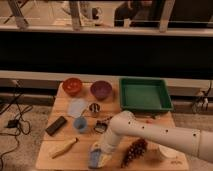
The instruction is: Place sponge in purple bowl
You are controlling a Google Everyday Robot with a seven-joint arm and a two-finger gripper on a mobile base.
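Note:
The sponge (95, 157), blue-grey with a yellowish underside, lies near the table's front edge, left of centre. My gripper (101, 148) is at the end of the white arm (155, 134), which reaches in from the right. The gripper is right over the sponge and covers part of it. The purple bowl (101, 89) stands at the back of the table, beside the red-orange bowl (72, 86) and well away from the gripper.
A green tray (145, 95) sits at the back right. A pale cloth (76, 107), a metal cup (93, 108), a blue cup (80, 123), a black block (56, 125) and a yellowish banana-like thing (63, 147) lie left. A dark grape bunch (134, 150) lies by the arm.

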